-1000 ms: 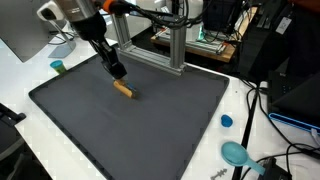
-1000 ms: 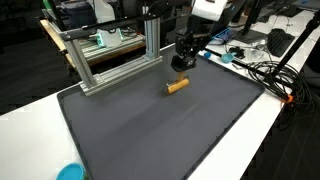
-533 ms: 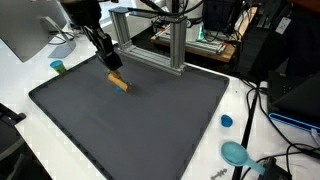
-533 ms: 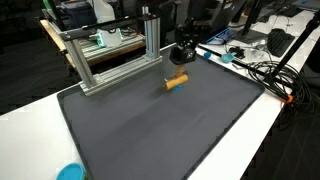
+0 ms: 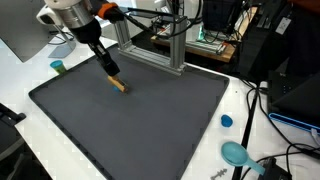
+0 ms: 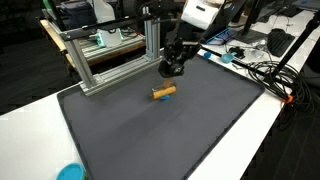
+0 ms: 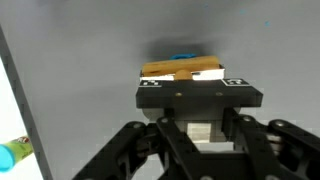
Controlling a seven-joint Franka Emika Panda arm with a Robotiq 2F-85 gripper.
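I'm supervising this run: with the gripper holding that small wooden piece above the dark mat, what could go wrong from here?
The wooden piece looks round and is held in the gripper's jaws, so it might roll away once let go. The aluminium frame stands close behind; the gripper could clip it.

White arm (image 5: 68,12), orange wrist collar (image 5: 105,10) — black jaws and linkages (image 7: 128,150).

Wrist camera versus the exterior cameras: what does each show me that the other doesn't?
Only the wrist view: a close look past the gripper at the small tan wooden block, with a bright blue patch at its far edge. Only the exterior views: the silver aluminium frame behind the mat and a small blue cap beside it. Both: the block held in the gripper above the dark grey mat.
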